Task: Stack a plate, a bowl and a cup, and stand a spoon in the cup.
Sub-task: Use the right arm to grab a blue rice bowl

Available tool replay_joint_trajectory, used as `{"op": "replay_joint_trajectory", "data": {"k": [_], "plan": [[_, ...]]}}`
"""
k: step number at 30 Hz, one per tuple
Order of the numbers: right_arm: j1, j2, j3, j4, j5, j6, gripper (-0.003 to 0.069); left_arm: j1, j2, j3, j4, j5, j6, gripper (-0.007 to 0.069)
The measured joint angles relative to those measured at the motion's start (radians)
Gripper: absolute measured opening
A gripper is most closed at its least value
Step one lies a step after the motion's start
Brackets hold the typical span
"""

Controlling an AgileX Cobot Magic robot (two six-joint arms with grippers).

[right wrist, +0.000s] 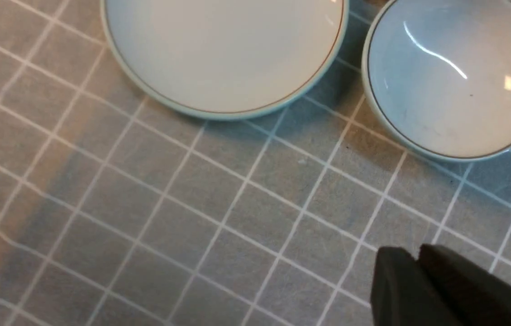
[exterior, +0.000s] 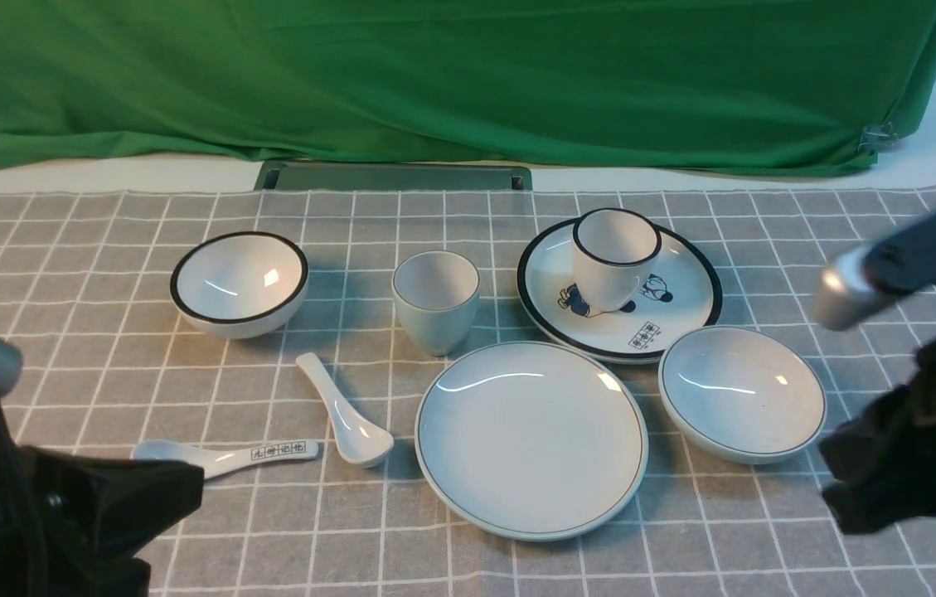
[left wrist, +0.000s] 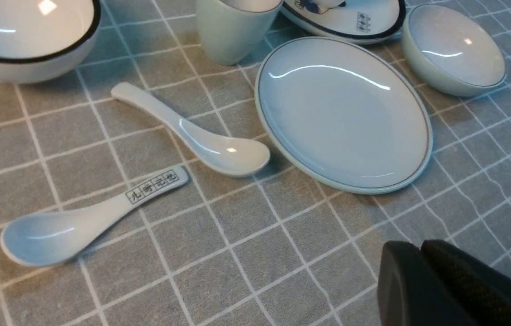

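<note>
The plate is seen lying flat on the checked cloth of the bench, in the near middle, with nothing on it. The bowl is placed just beside it on the right, mouth up and empty; a narrow strip of cloth is seen between the two rims in the right wrist view. The cup stands upright behind the left part of the plate, apart from it. The spoon lies on the cloth to the left of the plate, hollow side up. Its scoop is just beside the plate's rim and its handle is pointed away toward the far left.

A spoon with printed characters lies nearer to the left arm. A bowl with a thick black rim is set at the far left. A black-rimmed cup stands on a cartoon plate behind the bowl.

The left jaws are shown pressed together above bare cloth, with nothing held. The right jaws, on the right arm, are likewise pressed together with nothing between them, near the bowl but not touching it.
</note>
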Motion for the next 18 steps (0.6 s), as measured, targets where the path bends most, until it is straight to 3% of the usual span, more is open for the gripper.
{"op": "replay_joint_trajectory", "data": {"k": [4, 11, 18], "plan": [[-0.059, 0.147, -0.05, 0.02, 0.033, -0.076, 0.014, 0.0, 0.029, -0.073, 0.007, 0.071, 0.007, 0.0017], [-0.169, 0.443, -0.17, 0.15, 0.052, -0.355, 0.0377, 0.0, 0.035, -0.09, 0.015, 0.094, 0.01, 0.0017], [-0.177, 0.602, -0.198, 0.169, -0.052, -0.518, 0.0411, 0.0, 0.035, -0.09, 0.021, 0.097, 0.012, 0.0017]]}}
